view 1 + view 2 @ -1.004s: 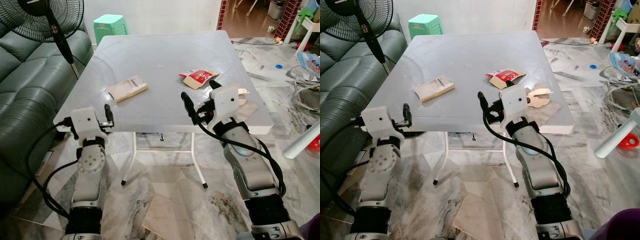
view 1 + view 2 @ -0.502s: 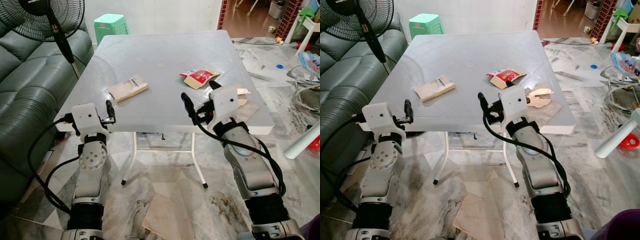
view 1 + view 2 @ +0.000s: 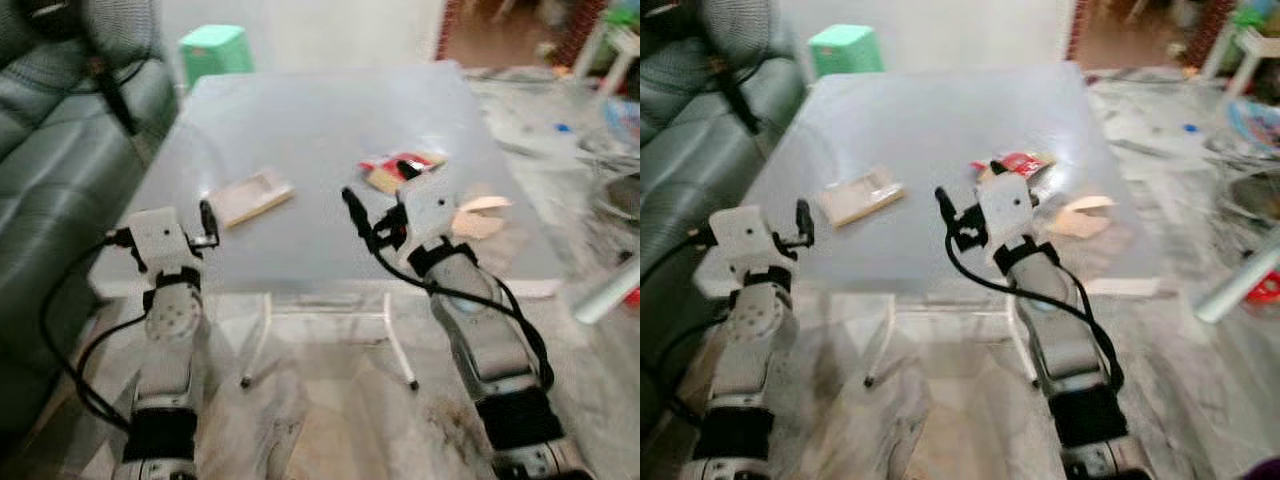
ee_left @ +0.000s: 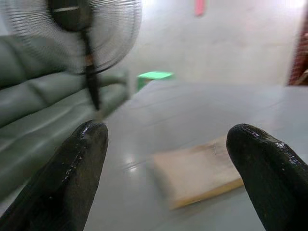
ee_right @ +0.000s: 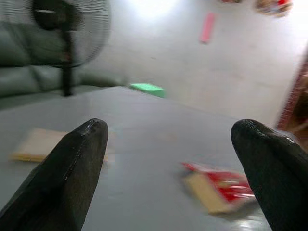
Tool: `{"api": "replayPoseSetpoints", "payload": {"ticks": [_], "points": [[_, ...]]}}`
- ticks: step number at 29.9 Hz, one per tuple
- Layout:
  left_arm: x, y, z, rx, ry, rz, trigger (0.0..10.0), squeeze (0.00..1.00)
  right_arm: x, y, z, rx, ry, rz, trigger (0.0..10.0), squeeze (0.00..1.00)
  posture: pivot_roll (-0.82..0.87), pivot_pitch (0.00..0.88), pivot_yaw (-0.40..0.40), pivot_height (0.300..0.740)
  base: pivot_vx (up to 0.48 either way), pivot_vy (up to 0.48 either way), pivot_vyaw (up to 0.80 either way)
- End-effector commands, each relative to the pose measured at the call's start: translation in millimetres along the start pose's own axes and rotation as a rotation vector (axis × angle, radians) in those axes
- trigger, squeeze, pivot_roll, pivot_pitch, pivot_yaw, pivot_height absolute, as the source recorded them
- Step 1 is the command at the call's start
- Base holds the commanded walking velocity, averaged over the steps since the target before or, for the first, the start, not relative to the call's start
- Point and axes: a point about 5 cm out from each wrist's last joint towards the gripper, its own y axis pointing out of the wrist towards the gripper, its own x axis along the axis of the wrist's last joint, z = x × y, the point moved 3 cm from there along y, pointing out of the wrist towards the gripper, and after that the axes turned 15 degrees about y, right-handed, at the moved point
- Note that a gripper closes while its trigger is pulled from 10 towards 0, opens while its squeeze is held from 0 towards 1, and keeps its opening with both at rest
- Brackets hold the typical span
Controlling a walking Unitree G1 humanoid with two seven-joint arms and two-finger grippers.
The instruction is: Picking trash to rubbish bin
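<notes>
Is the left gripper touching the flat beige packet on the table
Apart. The left wrist view shows the left gripper open, the beige packet lying on the table beyond its fingertips.

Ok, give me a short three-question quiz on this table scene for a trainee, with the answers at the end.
1. True or false: the left gripper already holds the beige flat packet.
2. Which piece of trash lies nearest the right gripper: A) the beige flat packet, B) the red and tan wrapper, C) the green stool?
3. Fill in: the trash lies on a grey ____.

Key
1. False. Both of its fingers stand apart with nothing between them, and the packet lies on the table ahead.
2. B. It lies just beyond that gripper.
3. Table.
</notes>
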Motion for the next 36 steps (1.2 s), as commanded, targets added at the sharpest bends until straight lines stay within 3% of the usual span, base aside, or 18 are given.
{"api": "replayPoseSetpoints", "payload": {"ticks": [1, 5, 36], "points": [[1.9, -1.6, -7.7, -0.027, -0.008, -0.004, 10.0, 0.0, 3.2, -0.5, -2.9, -0.007, -0.012, -0.014, 10.0, 0.52, -0.05, 0.019, 0.043, 0.74, 0.352, 0.27, 0.0], [-1.3, -1.6, -5.9, -0.017, -0.001, 0.014, 10.0, 0.0, 2.5, -1.2, -2.0, -0.004, -0.012, -0.013, 10.0, 0.52, -0.04, 0.023, 0.042, 0.74, 0.307, 0.265, 0.0], [-19.1, 3.2, -7.4, -0.006, -0.004, 0.132, 10.0, 0.0, 0.4, -1.5, 1.5, 0.005, -0.005, -0.01, 10.0, 0.52, -0.04, 0.023, 0.049, 0.74, 0.0, 0.0, 0.0]]}}
